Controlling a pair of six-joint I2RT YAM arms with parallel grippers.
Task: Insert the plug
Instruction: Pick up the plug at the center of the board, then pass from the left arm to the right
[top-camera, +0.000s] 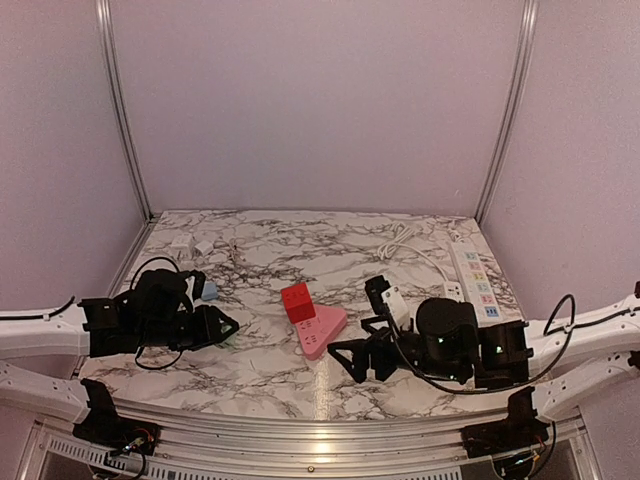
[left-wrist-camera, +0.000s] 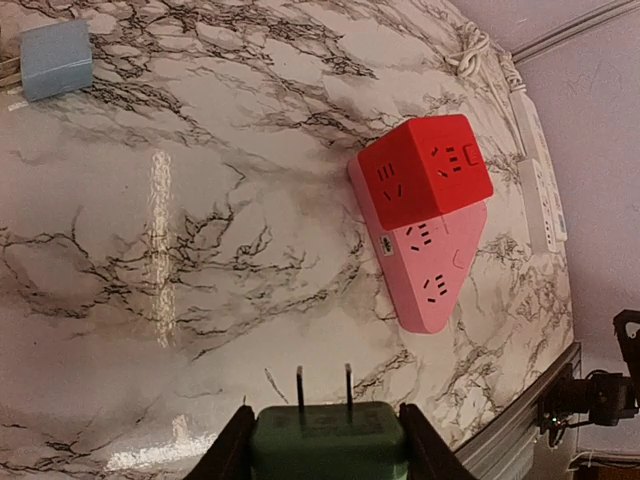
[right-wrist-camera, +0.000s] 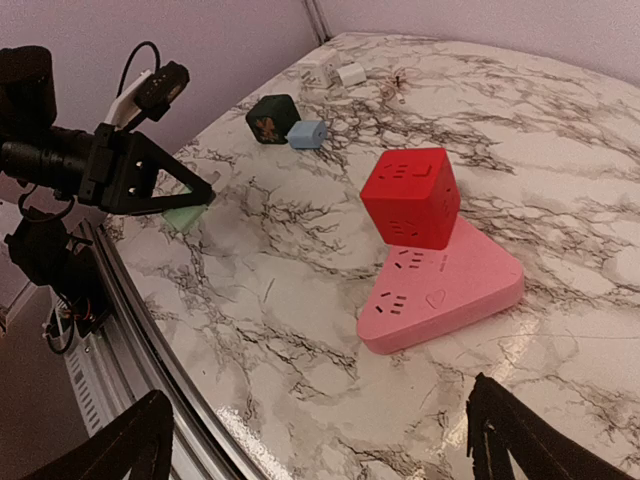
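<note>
- Worktop (top-camera: 260, 380): marbled, glossy.
- Right tool (right-wrist-camera: 320, 440): released, nothing held, lower frame.
- Pink socket block (left-wrist-camera: 430, 270): centre right, unsecured; may be pushed away under insertion.
- Green plug (left-wrist-camera: 325, 455): clenched in left tool (left-wrist-camera: 325, 440), bottom centre; prongs may be skewed by slip.

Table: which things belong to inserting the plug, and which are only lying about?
Job: green plug, shut in left gripper; pink socket and red cube, likely targets.
Lying about, it seems: blue adapter, dark cube, white adapters, power strip.
</note>
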